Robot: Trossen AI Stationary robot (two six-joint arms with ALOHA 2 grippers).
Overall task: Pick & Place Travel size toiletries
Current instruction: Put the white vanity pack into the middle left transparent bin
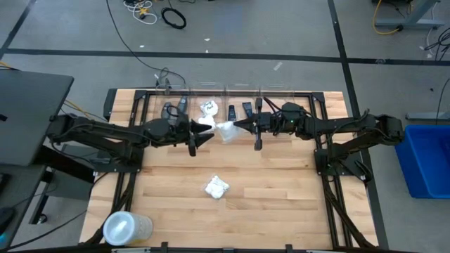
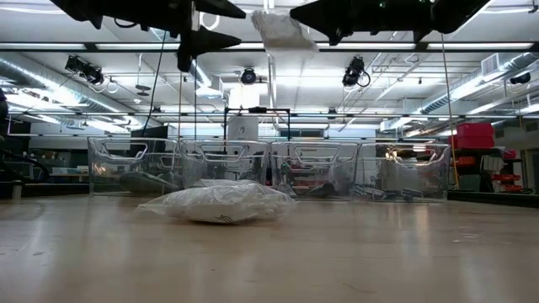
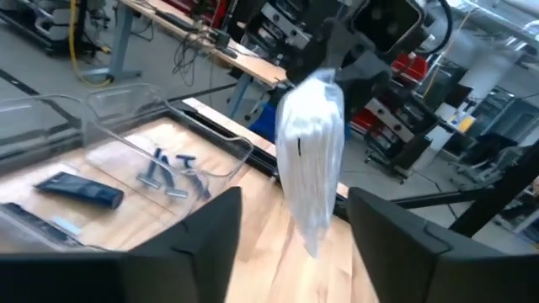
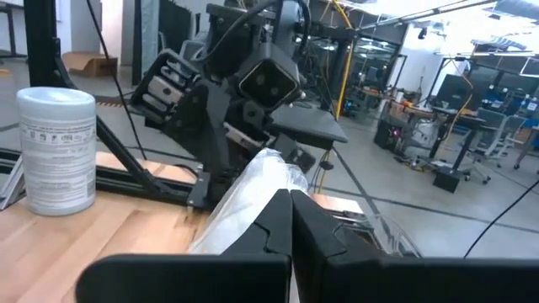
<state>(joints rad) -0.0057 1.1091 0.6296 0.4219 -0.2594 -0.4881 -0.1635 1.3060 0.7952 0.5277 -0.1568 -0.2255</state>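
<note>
Handover of a white crinkly packet (image 1: 225,131), mid-air above the table's far half.
Right gripper (image 1: 236,126) is clamped shut on the packet, which hangs between both arms; left gripper (image 1: 209,131) stands with fingers apart just short of it, not pinching. Judged step: transfer about to be made, placement pending. Next move calls for the left arm to close on the packet, then the right to let go of it. Second packet (image 1: 216,187) lies near centre; boards around it are bare, giving room.
</note>
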